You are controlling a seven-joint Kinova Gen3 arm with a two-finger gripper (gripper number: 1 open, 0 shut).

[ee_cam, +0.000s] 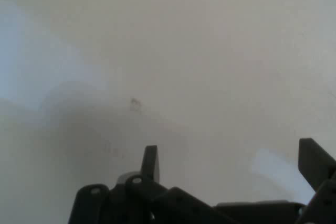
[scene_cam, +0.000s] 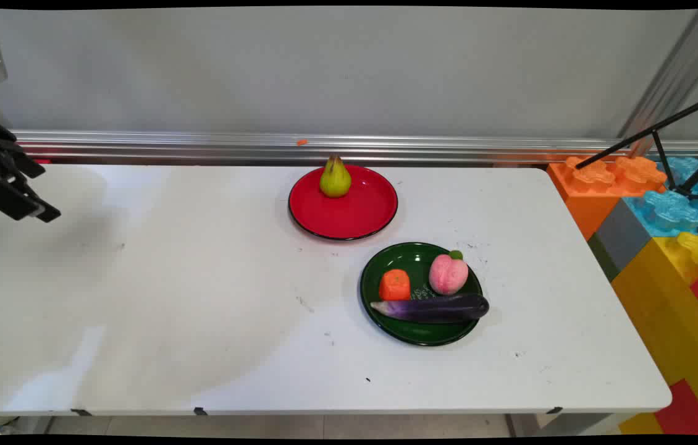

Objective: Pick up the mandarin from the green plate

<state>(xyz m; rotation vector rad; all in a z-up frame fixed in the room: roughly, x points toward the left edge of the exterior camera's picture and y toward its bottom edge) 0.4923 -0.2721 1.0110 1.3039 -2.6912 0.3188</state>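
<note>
Fingers of my tool (ee_cam: 231,163) stand wide apart with nothing between them, one fingertip (ee_cam: 150,162) to the left and the other at the right edge of the hand view, both over bare white surface (scene_cam: 201,296) marked only by a small dark scuff (ee_cam: 135,102). In the main view my tool (scene_cam: 12,198) hangs at the far left, above the surface and touching nothing, well apart from the dishes. Taking the green plate (scene_cam: 386,321) as the landmark: it sits right of the surface's middle, and on it lie three things. An orange piece, which looks like a carrot chunk (scene_cam: 395,285), stands on the plate's left part; a pink peach (scene_cam: 448,274) with a small green leaf sits just right of it, toward the plate's far rim; a purple eggplant (scene_cam: 432,307) lies crosswise along the plate's near part, its dark end reaching over the plate's right rim. Just beyond the green plate and a little to its left sits a red plate (scene_cam: 349,216), the two close but not touching, and a yellow-green pear (scene_cam: 335,178) stands upright on the red plate's far side. Off the surface's right end, past the green plate, are large toy blocks (scene_cam: 664,247) in orange, blue, yellow and red.
</note>
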